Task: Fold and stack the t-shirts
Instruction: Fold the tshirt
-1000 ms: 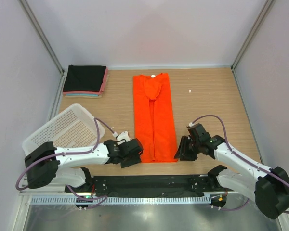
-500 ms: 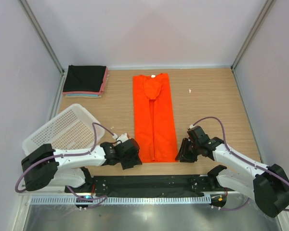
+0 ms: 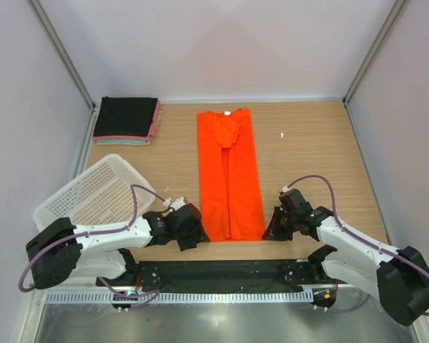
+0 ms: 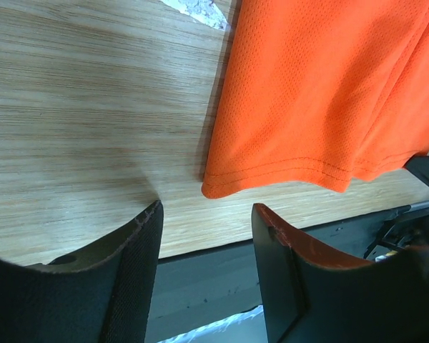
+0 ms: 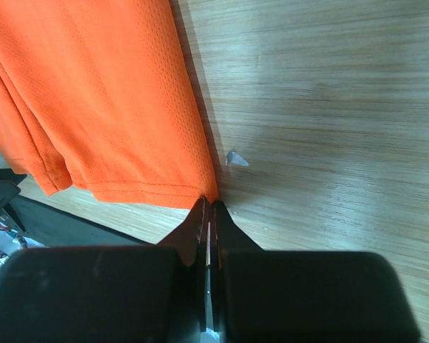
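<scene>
Both my arms stretch low along the table (image 3: pixel 314 143) to the orange shirt's (image 3: pixel 229 171) near hem; left gripper (image 4: pixel 207 209) spread just short of one corner; right gripper (image 5: pixel 207 207) pinching the other.

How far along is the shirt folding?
Done: folded stack, black on top, at the far left; orange t-shirt folded into a long strip. In hand: right hand shut at its near right hem corner, left hand open just short of the left corner. Left: likely fold the strip crosswise, then put it on the stack.
</scene>
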You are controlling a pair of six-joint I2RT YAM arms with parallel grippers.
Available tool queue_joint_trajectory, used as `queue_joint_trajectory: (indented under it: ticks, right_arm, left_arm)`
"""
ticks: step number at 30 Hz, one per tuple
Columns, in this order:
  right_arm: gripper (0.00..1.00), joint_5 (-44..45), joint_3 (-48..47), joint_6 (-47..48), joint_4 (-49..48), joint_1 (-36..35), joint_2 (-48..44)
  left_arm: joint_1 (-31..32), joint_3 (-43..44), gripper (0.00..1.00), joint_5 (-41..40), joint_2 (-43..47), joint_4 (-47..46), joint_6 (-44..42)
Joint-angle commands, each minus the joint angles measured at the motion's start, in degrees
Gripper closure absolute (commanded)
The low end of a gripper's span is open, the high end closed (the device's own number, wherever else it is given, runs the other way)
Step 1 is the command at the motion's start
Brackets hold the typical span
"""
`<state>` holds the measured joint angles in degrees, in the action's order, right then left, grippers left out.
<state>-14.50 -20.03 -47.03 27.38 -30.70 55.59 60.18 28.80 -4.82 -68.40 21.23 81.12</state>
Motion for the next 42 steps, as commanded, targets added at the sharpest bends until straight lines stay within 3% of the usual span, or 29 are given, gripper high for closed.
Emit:
queue_joint_trajectory:
  ticks: [1,2,8,13,14,17,18,20,28,32,42]
  right_arm:
    - [0.99,0.2,0.4,-0.7,-1.3,-0.4,-1.2]
    - [0.99,0.0,0.3,-0.8,-1.0,-0.4,-1.4]
    - [0.70,2.9,-4.7,-0.1,7.6,-0.4,-4.7]
    - [0.64,4.7,-11.0,1.0,11.5,-0.4,-4.4]
    - [0.64,4.2,-11.9,0.4,10.2,-0.4,-3.4]
    - [0.74,1.6,-13.7,-1.4,5.9,-0.8,-0.3]
    - [0.87,1.0,-14.2,-2.1,4.1,-1.9,0.5]
    - [0.99,-0.1,-16.3,-3.2,-0.8,-3.7,3.7]
    - [0.99,0.8,-26.8,-2.5,-9.3,-19.6,23.4]
    - [0.99,2.4,-28.7,-2.1,-10.1,-22.0,30.6]
    - [0.99,5.1,-24.5,0.1,-13.1,-22.2,33.3]
  left_arm:
    - [-0.4,-0.6,0.46,-0.5,-1.0,0.5,-0.6]
    - [-0.4,-0.3,0.47,-0.5,-1.3,0.8,-0.9]
    - [-0.7,5.6,0.48,-3.5,-0.4,8.2,-5.3]
    - [-6.2,8.0,0.48,1.6,1.4,8.8,-11.9]
    - [-9.7,8.3,0.48,3.0,1.7,7.9,-13.5]
    - [-16.1,11.8,0.48,7.7,3.1,8.9,-19.1]
    - [-17.5,14.9,0.47,8.2,3.3,10.0,-20.6]
    - [-20.6,20.0,0.47,8.9,3.5,12.8,-24.8]
    - [-24.4,27.5,0.46,12.6,2.5,14.6,-27.7]
    - [-25.0,26.8,0.46,12.6,3.1,14.1,-28.1]
    - [-25.6,23.4,0.47,13.5,1.7,12.4,-27.4]
